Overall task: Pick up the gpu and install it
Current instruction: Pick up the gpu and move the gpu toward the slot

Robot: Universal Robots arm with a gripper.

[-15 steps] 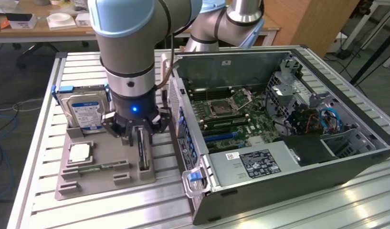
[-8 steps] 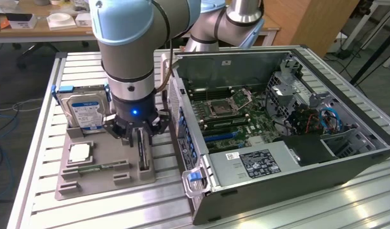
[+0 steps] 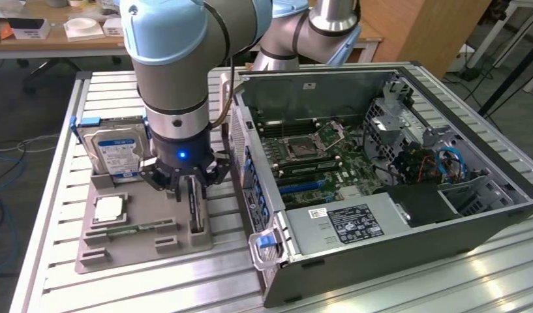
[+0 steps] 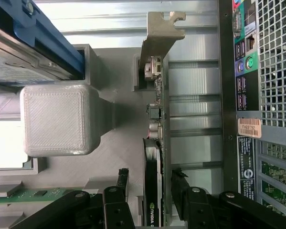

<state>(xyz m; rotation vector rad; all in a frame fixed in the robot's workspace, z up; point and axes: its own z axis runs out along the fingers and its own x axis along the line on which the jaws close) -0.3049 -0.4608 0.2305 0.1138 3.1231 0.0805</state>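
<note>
While the gpu (image 4: 155, 129) stands on its thin edge in the gray holder (image 3: 153, 203), the gripper (image 3: 191, 190) sits right over it. Its jaws are open, one on each side of the long card.

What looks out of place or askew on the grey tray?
Nothing stands out. The gpu stands on edge in its slot of the grey tray, the open hand astride it; the hard drive sits upright.

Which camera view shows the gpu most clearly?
The wrist view: the gpu stands on edge, bracket and connectors visible. In the exterior view the gripper covers part; a dark strip shows in the tray.
</note>
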